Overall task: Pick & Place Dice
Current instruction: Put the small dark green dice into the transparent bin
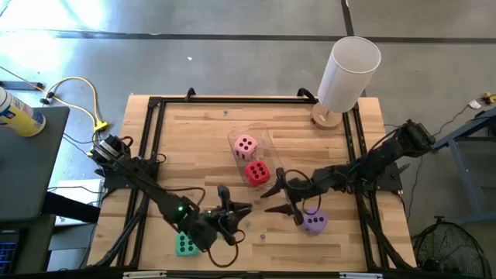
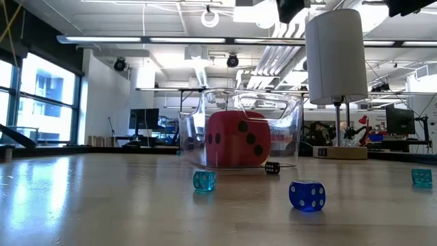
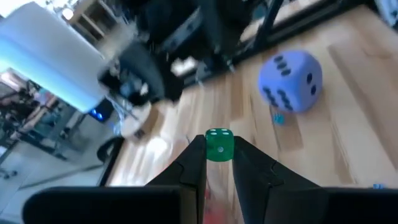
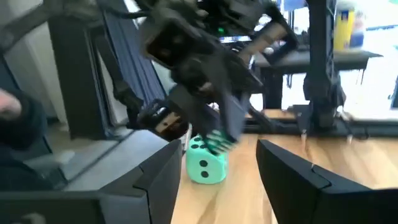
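Left gripper [image 3: 219, 163]: pinched on a small green die [image 3: 219, 144] (grip at its lower edge); may slip out. Right gripper [image 4: 217, 171]: half open, empty.

Pink die [image 1: 245, 145] hidden behind red die [image 2: 237, 139] in low view, green die [image 4: 206, 163] partly covered by blurred left hand [image 4: 217, 142], purple die [image 1: 314, 222] partly under right arm

No readable text, label or number.
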`<state>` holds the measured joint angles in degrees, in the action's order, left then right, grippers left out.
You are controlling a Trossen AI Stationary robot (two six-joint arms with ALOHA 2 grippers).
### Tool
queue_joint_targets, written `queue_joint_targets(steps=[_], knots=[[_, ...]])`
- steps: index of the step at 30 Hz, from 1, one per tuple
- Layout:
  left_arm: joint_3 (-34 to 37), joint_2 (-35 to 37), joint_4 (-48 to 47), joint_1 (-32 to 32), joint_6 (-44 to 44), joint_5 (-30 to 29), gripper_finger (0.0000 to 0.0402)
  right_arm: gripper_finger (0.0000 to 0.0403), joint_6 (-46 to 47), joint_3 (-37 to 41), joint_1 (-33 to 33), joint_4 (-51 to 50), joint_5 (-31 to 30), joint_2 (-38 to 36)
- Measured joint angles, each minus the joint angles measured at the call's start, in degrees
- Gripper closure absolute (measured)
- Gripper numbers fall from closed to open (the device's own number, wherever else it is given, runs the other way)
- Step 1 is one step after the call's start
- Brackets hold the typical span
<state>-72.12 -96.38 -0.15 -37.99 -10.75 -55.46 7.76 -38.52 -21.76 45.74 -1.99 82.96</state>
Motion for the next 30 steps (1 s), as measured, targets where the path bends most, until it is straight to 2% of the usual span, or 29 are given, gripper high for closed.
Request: queue_joint_targets(steps=[8,14,19,30], knots=[[0.0,-1.8,5.4,0.0,-12.9,-0.3,0.0349,0.0203,17.5,0.0,3.3,-1.9,2.2,0.0],[0.0,-5.5,12.4,0.0,-22.7,-3.5,0.0349,0.0204,18.0,0.0,3.2,-2.2,5.2,0.0],[0.0,-6.1,19.3,0.1,-28.0,-2.5,0.0349,0.0204,18.0,0.0,3.1,-2.4,5.6,0.0],[0.0,-6.1,22.5,3.8,-29.7,1.0,0.0349,0.0204,16.5,0.0,2.3,-2.6,8.1,0.0]])
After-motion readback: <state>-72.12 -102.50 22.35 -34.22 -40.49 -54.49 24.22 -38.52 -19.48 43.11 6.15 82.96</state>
